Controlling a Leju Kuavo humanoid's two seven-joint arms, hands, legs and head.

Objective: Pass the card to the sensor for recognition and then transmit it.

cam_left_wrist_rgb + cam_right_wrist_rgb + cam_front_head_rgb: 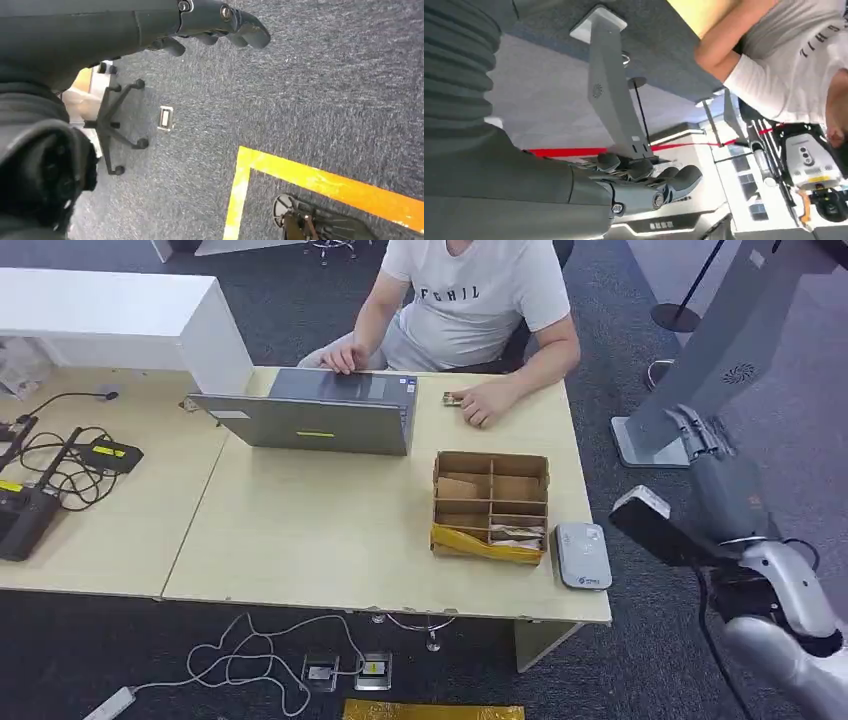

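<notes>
- Right hand (703,435) raised off to the side of the desk (330,540), fingers loosely apart, holding nothing — likely poised to reach.
- Left hand (220,25) hangs over carpet, empty.
- Cards, I judge, sit in the cardboard tray (490,505); sensor (582,555) just beside it.

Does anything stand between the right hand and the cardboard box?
The sensor does. The right hand is off the table's right side, and the sensor lies on the tabletop between it and the cardboard box.

Bright, even indoor light; wrist views soft
</notes>
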